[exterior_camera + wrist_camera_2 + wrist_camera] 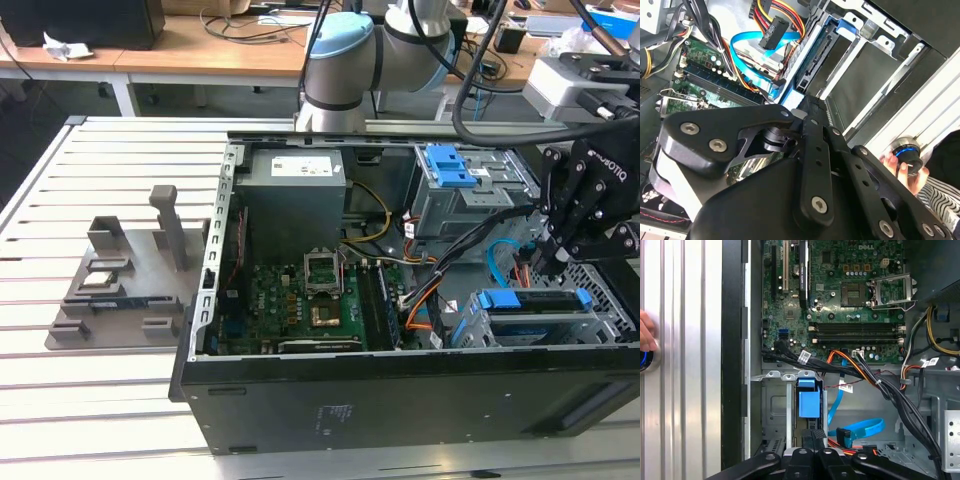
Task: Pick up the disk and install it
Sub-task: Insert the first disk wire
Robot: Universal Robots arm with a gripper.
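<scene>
Disk (pixel 530 299): sitting edge-up in the lower bay (pixel 610 325) of the case (pixel 400 400), near the front wall, blue caddy showing on top. Gripper (pixel 553 262): hovering just above the disk; finger state cannot be told. Progress: disk appearing slotted in, seating judged nearly finished.

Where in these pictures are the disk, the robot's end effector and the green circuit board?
the disk (pixel 533 299): exterior view, on its blue caddy edge, seated in the grey bay.
the end effector (pixel 556 262): exterior view, at its tip above the disk.
the green circuit board (pixel 840 305): first wrist view, on its middle.
</scene>
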